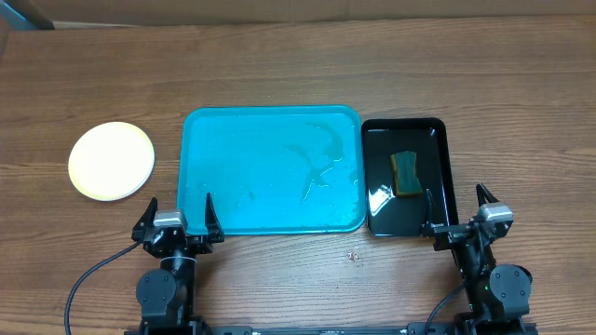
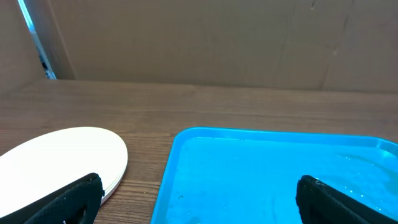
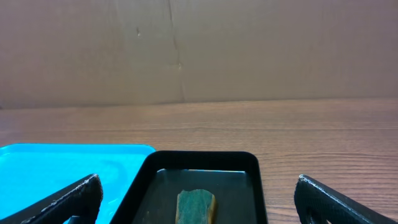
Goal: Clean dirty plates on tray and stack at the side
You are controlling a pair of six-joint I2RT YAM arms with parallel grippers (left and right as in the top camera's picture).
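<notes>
Plates lie in one pile on the desk, at 9 o'clock from the tray and only a small gap from it. The top one looks pale yellow-white, and the left wrist view shows layered rims under it, though the count cannot be told. The turquoise tray holds no plate. Wet streaks glisten toward its 3 o'clock side.

Just beside that side sits a narrower black tray with a green sponge lying flat near its middle.

The left pincer hovers at the turquoise tray's 7 o'clock corner, its fingers spread wide and holding nothing. The right pincer hangs at the black tray's 5 o'clock corner, likewise spread apart and empty.
</notes>
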